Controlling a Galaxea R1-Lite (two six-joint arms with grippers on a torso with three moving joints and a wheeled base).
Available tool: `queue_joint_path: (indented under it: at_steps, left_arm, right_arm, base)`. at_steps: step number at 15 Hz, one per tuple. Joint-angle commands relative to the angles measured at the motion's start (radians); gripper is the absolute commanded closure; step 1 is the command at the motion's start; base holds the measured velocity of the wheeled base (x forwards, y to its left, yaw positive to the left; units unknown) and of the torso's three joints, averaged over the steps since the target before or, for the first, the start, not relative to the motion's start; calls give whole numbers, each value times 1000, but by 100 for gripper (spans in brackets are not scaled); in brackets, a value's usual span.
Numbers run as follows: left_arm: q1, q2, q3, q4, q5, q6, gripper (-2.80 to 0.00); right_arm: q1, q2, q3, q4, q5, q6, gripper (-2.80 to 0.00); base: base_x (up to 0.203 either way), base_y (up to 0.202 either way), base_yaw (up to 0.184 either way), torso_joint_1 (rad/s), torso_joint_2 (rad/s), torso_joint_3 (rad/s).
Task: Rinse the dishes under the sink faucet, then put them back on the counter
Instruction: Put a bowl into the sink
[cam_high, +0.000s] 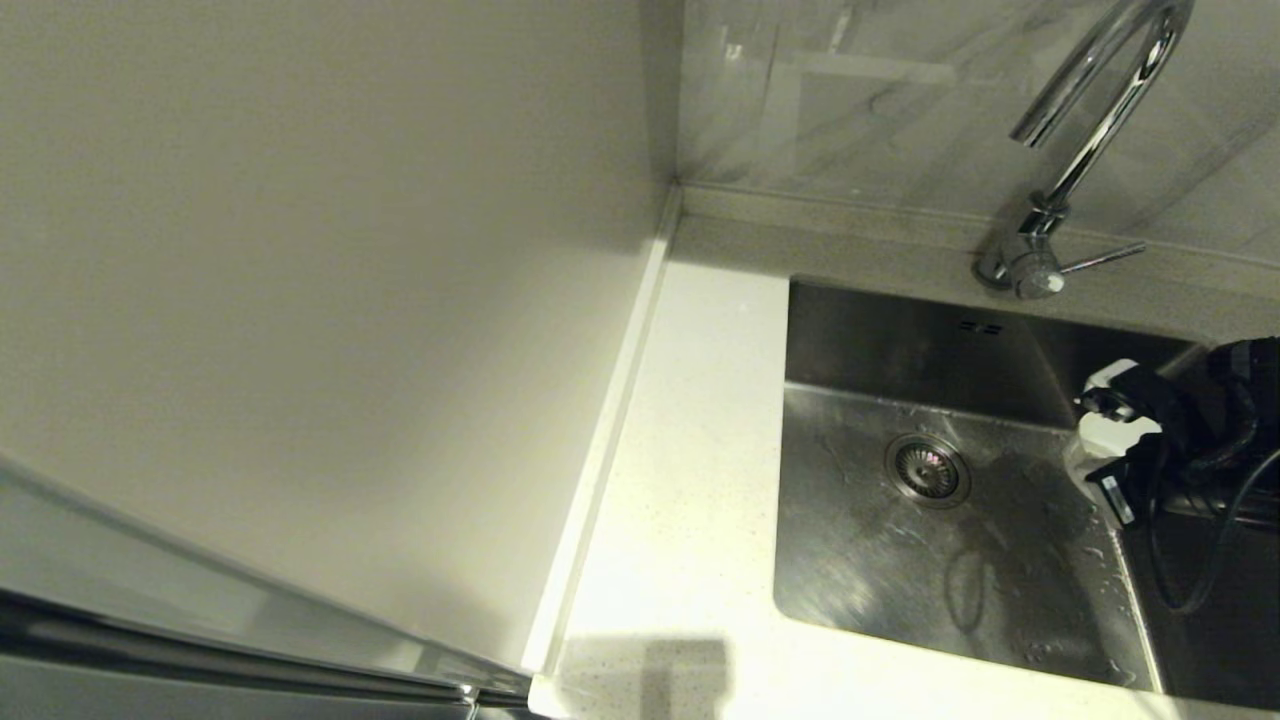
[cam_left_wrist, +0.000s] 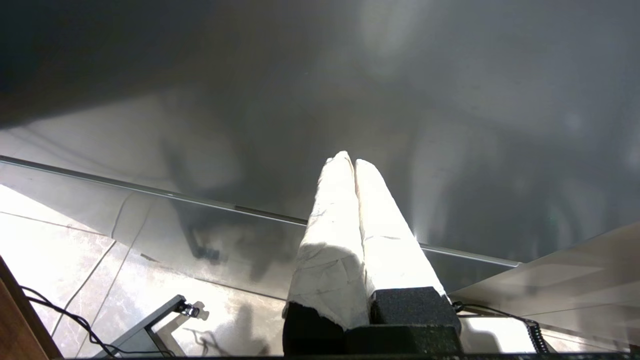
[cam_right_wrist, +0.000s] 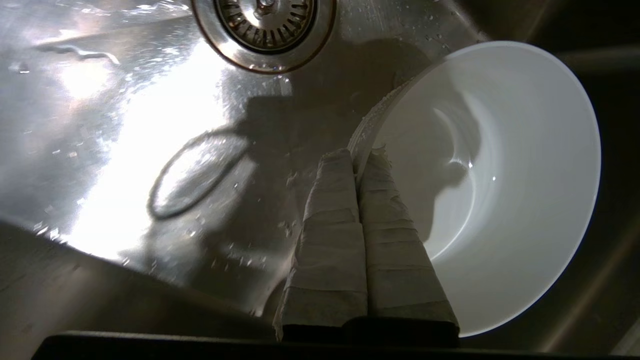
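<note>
One pale bowl (cam_right_wrist: 500, 165) hangs over the wet sink (cam_high: 860, 560), its rim pinched between the clenched fingers of your right gripper (cam_right_wrist: 361, 152), near the drain (cam_high: 927, 468) and at the basin's right side. Droplets bead on the rim and streak the steel, so you can judge this dish rinsed or nearly so, though no water is seen leaving the faucet (cam_high: 1090, 130). What remains, by the look of it, is setting it down at the sink, and no dishes show on the counter; any others are out of view. Your left gripper (cam_left_wrist: 354, 162) is parked away from the sink, fingers pressed together on nothing.
</note>
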Motion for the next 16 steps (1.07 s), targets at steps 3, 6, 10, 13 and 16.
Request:
queue_joint_path:
  at_steps: [3, 6, 10, 13, 16]
  left_arm:
    - [1, -3, 0, 0, 0, -1, 0]
    - [1, -3, 0, 0, 1, -1, 0]
    - [1, -3, 0, 0, 0, -1, 0]
    - [1, -3, 0, 0, 0, -1, 0]
    - [1, -3, 0, 0, 0, -1, 0]
  right_arm:
    - [16, 215, 33, -181, -44, -7, 0]
    - [22, 320, 30, -342, -91, -9, 0]
    - [53, 404, -26, -438, -147, -9, 0]
    - [84, 441, -81, -444, -172, -9, 0]
    - [113, 494, -137, -446, -238, -8, 0]
  base:
    - [0, 0, 0, 0, 0, 0]
    - [0, 0, 0, 0, 0, 0]
    - [0, 0, 0, 0, 0, 0]
    - [0, 0, 0, 0, 0, 0]
    - [0, 0, 0, 0, 0, 0]
